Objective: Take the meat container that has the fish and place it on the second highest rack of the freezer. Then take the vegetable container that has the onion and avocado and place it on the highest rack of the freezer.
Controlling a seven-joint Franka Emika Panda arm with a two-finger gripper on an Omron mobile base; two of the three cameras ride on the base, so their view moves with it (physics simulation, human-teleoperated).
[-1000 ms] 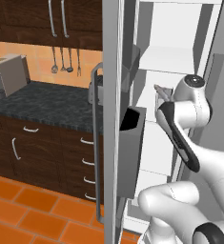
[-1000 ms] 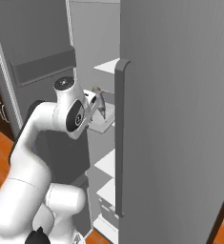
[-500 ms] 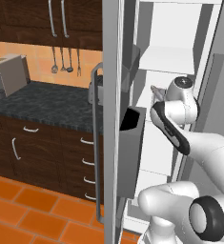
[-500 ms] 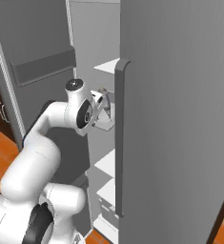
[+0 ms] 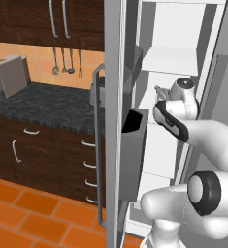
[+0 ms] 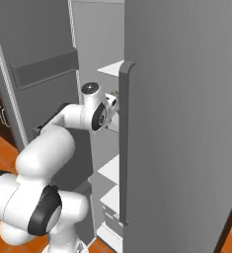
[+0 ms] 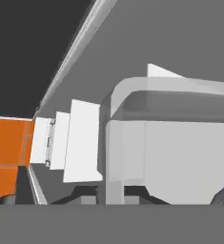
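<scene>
My gripper (image 7: 111, 194) is inside the open freezer (image 5: 173, 29), shut on the wall of a clear plastic container (image 7: 180, 157) seen from its side. The fish in it is partly visible, but no onion or avocado is visible. In the left base view the gripper (image 5: 159, 90) hangs below the upper white shelf (image 5: 170, 60) and above the following white shelf (image 5: 152, 125). From the right base view the hand (image 6: 113, 101) is partly behind the right door's handle (image 6: 124, 148), under a white shelf (image 6: 112, 69).
The left freezer door (image 5: 113, 97) stands open edge-on with dark bins (image 5: 135, 145) close to my arm. The grey right door (image 6: 186, 123) closes that side. Lower shelves (image 6: 110, 169) lie below. A dark counter with a coffee machine (image 5: 6, 75) sits left.
The wrist has pushed a little deeper into the freezer and slightly up, carrying the container with it. The base and both doors have stayed put.
</scene>
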